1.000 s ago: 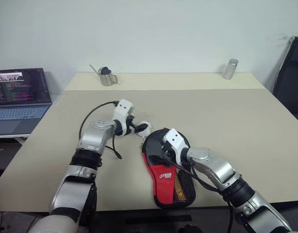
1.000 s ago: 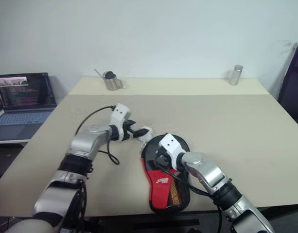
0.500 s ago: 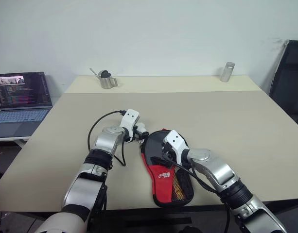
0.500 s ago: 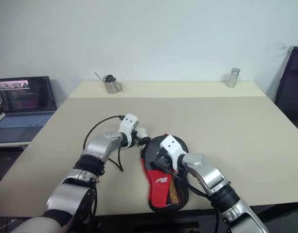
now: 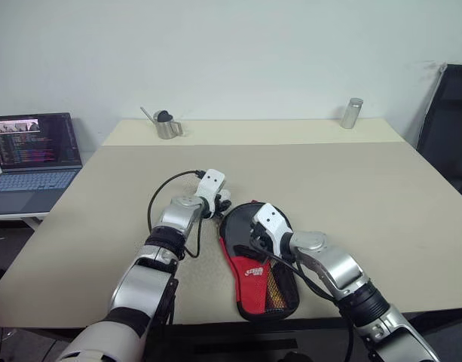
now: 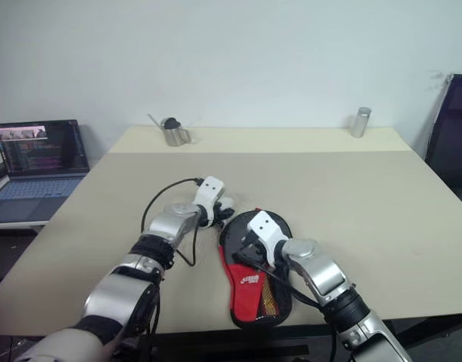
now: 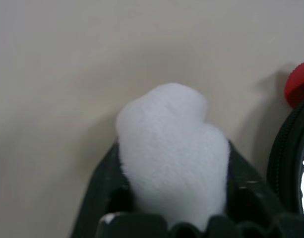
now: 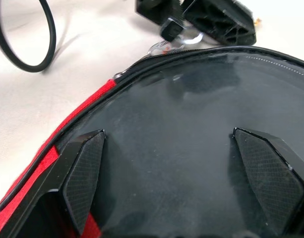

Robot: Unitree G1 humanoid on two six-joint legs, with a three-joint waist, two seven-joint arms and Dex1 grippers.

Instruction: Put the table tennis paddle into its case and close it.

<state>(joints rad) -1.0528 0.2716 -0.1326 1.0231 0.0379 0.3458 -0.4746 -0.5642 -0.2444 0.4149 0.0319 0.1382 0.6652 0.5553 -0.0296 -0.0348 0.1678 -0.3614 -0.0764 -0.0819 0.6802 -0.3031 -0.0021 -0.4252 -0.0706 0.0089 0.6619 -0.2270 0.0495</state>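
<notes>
- Case (image 5: 258, 265) rim lies just ahead of my left tool (image 5: 224, 205); I cannot tell whether it's clamped.
- Right tool (image 8: 169, 135), fingers apart, should steady the case while I zip slowly.

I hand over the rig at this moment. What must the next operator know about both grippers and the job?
Left gripper: at the far rim of the case, beside the metal zipper pull; its grip is unclear.
Right gripper: jaws wide open over the case's black round part, holding nothing.
Case: flat on the table, near the front edge.
Done: I cannot tell whether the paddle is already inside.
Left: check that, then zip the case shut.
</notes>
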